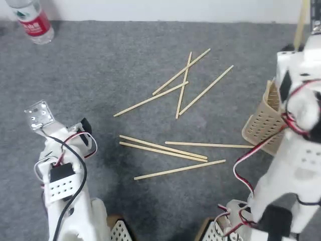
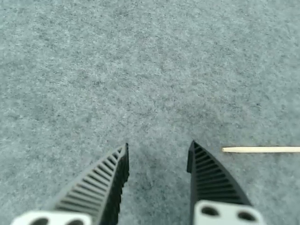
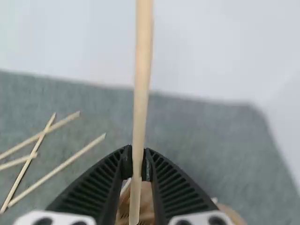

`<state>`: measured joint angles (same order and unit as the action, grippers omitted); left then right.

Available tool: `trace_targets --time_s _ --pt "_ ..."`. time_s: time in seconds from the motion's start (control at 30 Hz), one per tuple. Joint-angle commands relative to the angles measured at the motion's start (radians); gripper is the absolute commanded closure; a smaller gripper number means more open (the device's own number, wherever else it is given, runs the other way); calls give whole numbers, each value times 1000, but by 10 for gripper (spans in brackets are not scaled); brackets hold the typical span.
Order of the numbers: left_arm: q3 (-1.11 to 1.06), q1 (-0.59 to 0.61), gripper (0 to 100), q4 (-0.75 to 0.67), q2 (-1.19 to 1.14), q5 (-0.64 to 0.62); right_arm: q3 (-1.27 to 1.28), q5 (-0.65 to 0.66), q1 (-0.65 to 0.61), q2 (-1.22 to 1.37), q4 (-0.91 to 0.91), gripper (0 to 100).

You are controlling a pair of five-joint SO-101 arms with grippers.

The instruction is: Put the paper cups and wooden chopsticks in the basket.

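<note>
as we read from the left, a plastic bottle point(image 1: 32, 20) lies at the far left corner of the grey carpet point(image 1: 100, 65). nearer on that side, the left gripper point(image 2: 159, 145) hangs low over bare carpet, its fingers spread apart with nothing between them. the tip of a loose chopstick point(image 2: 260, 149) lies just beside it.

in the middle we find the other chopsticks in two groups: a crossed cluster point(image 1: 183, 83) farther back and a nearer set point(image 1: 163, 147) lying almost side by side.

on the right sits the basket point(image 1: 263, 125), tan and full of small holes, close against the right arm. over it, as far as we can tell, the right gripper point(image 3: 136, 161) is pinched tight on a single chopstick point(image 3: 142, 70) held upright, a long part rising above the fingers.

we judge these sticks to be very light, stiff, thin and smooth, so they may roll away or pivot in a pinch. lying flat on soft carpet, they leave little room under them. we would take one near its middle, with the fingers crossing it squarely, and choose a stick that lies free rather than one under another. a stick held near one end may swing, and its tip could catch in the basket's holes.
</note>
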<state>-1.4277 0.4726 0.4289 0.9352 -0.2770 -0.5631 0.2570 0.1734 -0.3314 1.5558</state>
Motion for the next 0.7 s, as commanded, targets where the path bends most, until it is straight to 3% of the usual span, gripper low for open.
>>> trace_targets --time_s 0.0,0.27,0.37,0.53,0.67 --pt "8 -3 805 -18 11 -3 140 -51 27 -96 -99 991" --pt "7 -3 805 -18 11 -3 838 -43 30 -437 -581 992" --pt "7 -3 805 -18 11 -3 1046 -18 25 -572 -676 992" --pt "7 -3 805 -18 11 -3 1185 -8 36 -700 -727 992" --pt "7 -3 805 -18 11 -3 1086 -15 45 -708 -688 992"
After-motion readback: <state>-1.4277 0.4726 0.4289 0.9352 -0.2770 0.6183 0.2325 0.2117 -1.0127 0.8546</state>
